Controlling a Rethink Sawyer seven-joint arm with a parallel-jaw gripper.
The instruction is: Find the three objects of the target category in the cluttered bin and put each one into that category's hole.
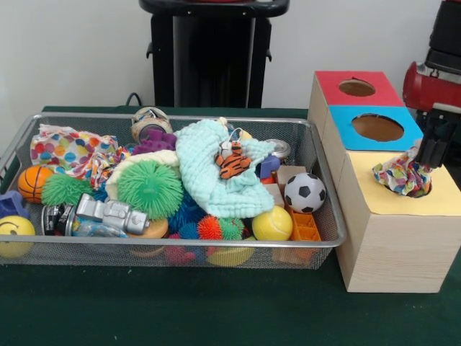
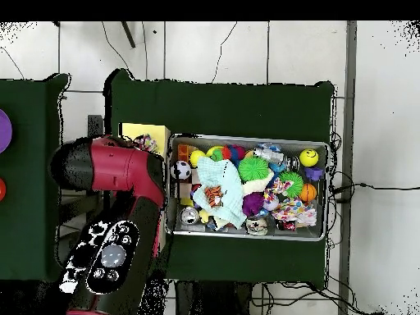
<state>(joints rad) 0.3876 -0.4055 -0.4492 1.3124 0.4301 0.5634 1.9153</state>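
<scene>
Cloth point(image 1: 400, 176) is being clenched by the claw point(image 1: 426, 164) over the yellow hole point(image 1: 425, 189), but it's probably getting snagged on the rim if let go bunched.

Cloth point(image 1: 400, 177) in box point(image 1: 392, 249) hole — bin point(image 1: 180, 246) beside

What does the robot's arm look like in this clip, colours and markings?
The arm has glossy red shells with black joints and a rounded black cap at one end. A black link carries a panel of pale buttons around a round dial. In the front view, the end effector is black beneath a red housing.
</scene>
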